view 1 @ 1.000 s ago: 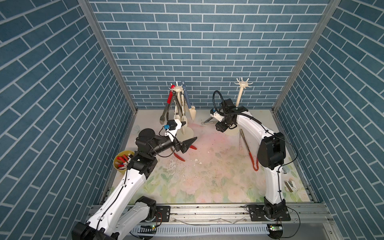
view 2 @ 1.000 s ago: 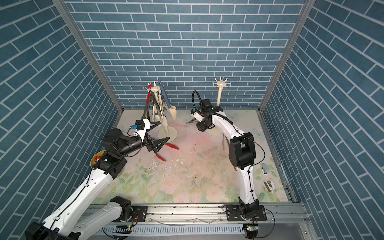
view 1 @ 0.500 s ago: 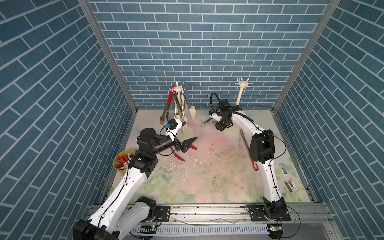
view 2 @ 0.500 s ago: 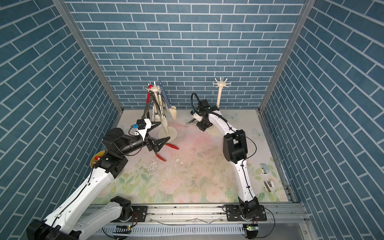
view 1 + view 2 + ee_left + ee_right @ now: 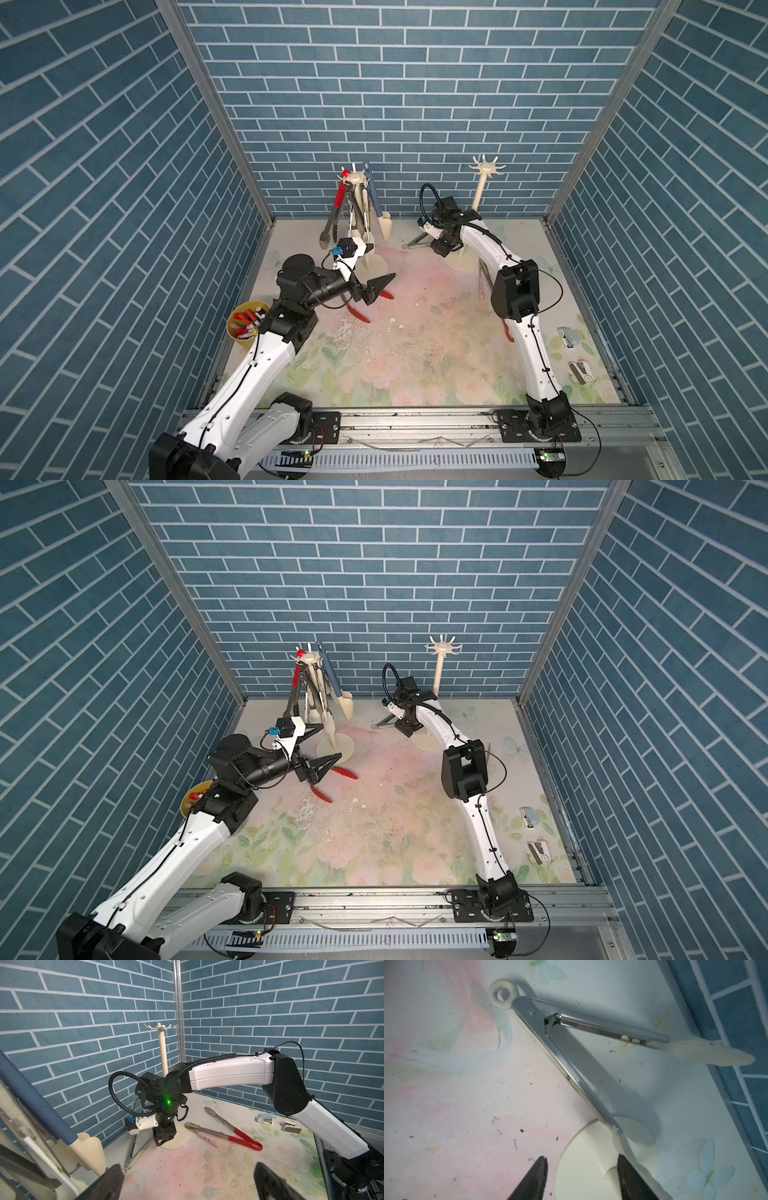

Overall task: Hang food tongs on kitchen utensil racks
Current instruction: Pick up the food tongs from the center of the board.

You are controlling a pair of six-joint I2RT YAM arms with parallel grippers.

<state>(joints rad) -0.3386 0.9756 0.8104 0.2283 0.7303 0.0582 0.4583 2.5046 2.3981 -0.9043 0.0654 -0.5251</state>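
Reaching for white-tipped tongs (image 5: 571, 1076) by the empty rack (image 5: 478, 195) at the back edge of the bench (image 5: 415, 340): right fingers (image 5: 532, 1182) half-open, empty, likely closing next on one arm; left fingers (image 5: 378, 284) wide, empty.

No legible text or numbers anywhere; perhaps tiny print on the white device (image 5: 581, 372).

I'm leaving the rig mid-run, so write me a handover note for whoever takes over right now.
Left gripper: open, over the red tongs on the mat.
Right gripper: open, empty, beside the white-tipped tongs lying across the base of the right rack.
Done: several tongs hang on the left rack.
Left: right rack's hooks bare; red-handled tongs and pink-tipped tongs also on the mat.
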